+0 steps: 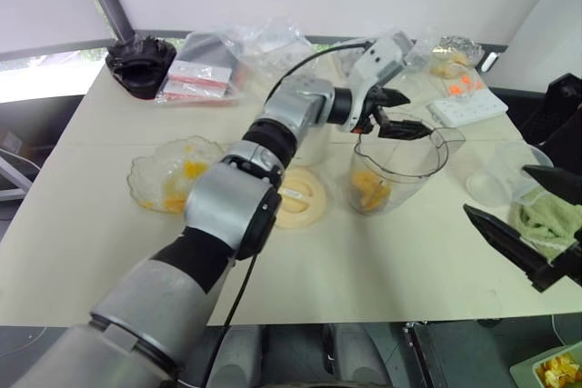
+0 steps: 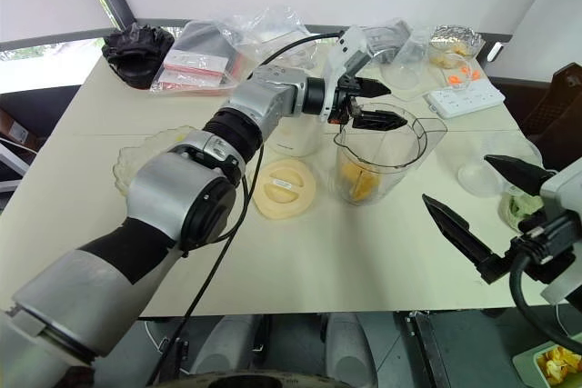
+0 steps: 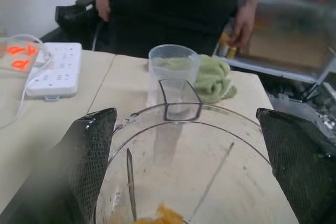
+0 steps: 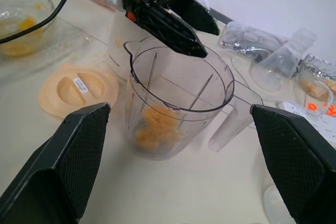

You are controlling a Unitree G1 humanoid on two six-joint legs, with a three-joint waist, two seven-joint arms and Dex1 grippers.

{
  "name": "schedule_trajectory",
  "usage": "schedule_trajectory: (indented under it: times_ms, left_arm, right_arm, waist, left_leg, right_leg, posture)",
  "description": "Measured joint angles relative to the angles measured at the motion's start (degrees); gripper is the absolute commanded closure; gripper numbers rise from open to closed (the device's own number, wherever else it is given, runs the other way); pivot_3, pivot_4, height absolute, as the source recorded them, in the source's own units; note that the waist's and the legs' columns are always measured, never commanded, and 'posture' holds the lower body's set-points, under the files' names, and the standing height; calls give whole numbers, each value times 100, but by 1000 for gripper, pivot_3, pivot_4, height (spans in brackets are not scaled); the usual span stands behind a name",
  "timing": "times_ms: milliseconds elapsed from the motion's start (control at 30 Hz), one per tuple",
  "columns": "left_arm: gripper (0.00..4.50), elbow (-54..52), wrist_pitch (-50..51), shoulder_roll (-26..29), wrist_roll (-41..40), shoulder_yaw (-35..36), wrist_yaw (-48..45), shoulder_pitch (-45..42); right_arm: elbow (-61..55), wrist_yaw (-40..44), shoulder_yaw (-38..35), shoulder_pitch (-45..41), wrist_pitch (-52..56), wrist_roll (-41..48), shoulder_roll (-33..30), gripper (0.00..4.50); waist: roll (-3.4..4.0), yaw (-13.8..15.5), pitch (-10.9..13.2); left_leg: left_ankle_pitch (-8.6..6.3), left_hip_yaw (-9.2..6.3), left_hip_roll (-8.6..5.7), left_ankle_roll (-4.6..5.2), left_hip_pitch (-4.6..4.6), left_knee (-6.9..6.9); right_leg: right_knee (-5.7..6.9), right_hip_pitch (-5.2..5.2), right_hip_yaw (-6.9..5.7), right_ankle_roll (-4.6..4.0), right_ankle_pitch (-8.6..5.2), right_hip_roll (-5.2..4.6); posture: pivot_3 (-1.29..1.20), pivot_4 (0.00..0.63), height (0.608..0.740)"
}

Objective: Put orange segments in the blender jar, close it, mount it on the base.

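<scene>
Blender jar (image 1: 393, 170) stands uncovered at the middle of the desk (image 1: 382, 270), orange segments (image 1: 368, 190) heaped inside. Left gripper (image 1: 393, 114), fingers spread and empty, hovers over its rim. More segments should be fetched from the glass bowl (image 1: 168, 174) and released low, centred over the mouth.

Blender jar (image 2: 377, 163): clear plastic, upright on table, lidless, handle and spout visible; rim directly beneath spread jaws of left gripper (image 2: 368, 104), ahead of wide-open right gripper (image 2: 485, 215).
Orange segments (image 4: 155, 124): yellow-orange wet chunks piled at jar bottom, well below left jaws.
Base (image 2: 296, 134): cream-white block, upright, just left of jar, under left wrist.
</scene>
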Motion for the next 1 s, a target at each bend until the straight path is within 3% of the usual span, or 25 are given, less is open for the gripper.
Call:
schedule_trajectory:
  times_ms: [167,333,433,567,800,1000]
  left_arm:
    - [76,-10,-231,144,0,18,20,0]
    - [76,-312,-492,823,-33,84,-530,4]
    - [76,-893,-612,1419,-99,90,-984,378]
    - [76,-2227,-415,2105,-122,-39,-1266,1583]
    - [76,-5755,1217,2674,-547,-170,-1034,3721]
    - [76,-7722,2575,2909,-1064,-330,-548,4932]
  right_arm:
    - [-9,-81,13,225,-148,-2,47,0]
    - [-2,-219,362,346,-287,-277,307,0]
    - [45,-495,1065,237,-357,-1019,508,0]
    - [659,-706,1899,81,-389,-2087,758,0]
    - [2351,-709,2665,-990,-738,-3244,997,0]
    - [4002,-643,3096,-2169,-871,-3765,1053,0]
  waist:
    - [1,-14,0]
    - [4,-3,-2]
    - [7,-31,-6]
    - [19,-10,-12]
    - [19,-11,-12]
    - [30,-23,-18]
  left_leg:
    - [0,2,2,0,2,0]
    - [0,2,6,0,4,-2]
    - [-2,0,10,1,12,-4]
    - [-2,-5,8,2,16,-8]
    - [-1,-5,0,1,13,-2]
    - [1,-6,6,-1,28,-2]
  right_leg:
    - [0,0,1,-2,0,1]
    - [-1,0,1,-33,8,2]
    - [-7,5,10,-44,7,-1]
    - [-2,3,18,-47,8,-3]
    - [-4,6,20,-48,9,-13]
    - [19,10,19,-53,9,-1]
  posture:
    - [0,150,740]
    - [0,150,740]
    - [0,150,740]
    - [0,150,740]
    - [0,150,740]
    - [0,150,740]
